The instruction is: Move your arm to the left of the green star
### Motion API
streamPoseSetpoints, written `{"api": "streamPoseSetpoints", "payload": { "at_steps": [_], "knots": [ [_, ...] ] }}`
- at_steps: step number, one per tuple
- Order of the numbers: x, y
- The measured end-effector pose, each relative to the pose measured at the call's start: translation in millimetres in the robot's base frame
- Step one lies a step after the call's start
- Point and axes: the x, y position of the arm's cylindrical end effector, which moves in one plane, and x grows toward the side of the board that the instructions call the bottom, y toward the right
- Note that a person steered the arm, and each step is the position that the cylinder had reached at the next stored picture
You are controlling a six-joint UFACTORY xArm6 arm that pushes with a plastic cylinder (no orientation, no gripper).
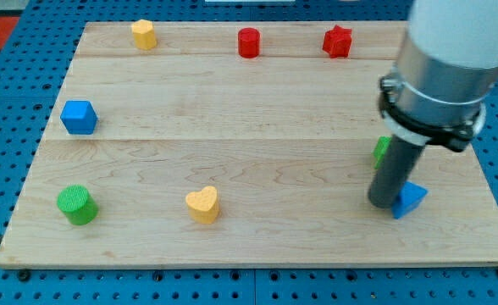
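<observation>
Green star (382,151) mostly hidden behind the rod, only a sliver showing. My tip (383,202) down just below it, touching the blue triangle (410,200); no gripper fitted, nothing grasped.

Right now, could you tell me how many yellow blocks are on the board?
2: a yellow block at the view's top left, and a yellow heart at bottom centre. The arm could hide another.

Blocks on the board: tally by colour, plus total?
Yellow: 2, pentagon-like block, heart
Red: 2, cylinder, star
Blue: 2, cube, triangle
Green: 2, cylinder, star, mostly hidden behind the rod
Total: 8
</observation>
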Motion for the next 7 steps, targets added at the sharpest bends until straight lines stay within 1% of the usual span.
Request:
{"api": "streamPoseSetpoints", "payload": {
  "at_steps": [1, 2, 3, 4, 5, 6, 7],
  "knots": [
    [3.8, 8.4],
    [17.9, -38.9],
    [10.4, -71.8],
    [-38.4, -53.2],
    [-73.0, -52.2],
    [-76.7, -38.3],
    [-74.8, -36.5]
  ]
}}
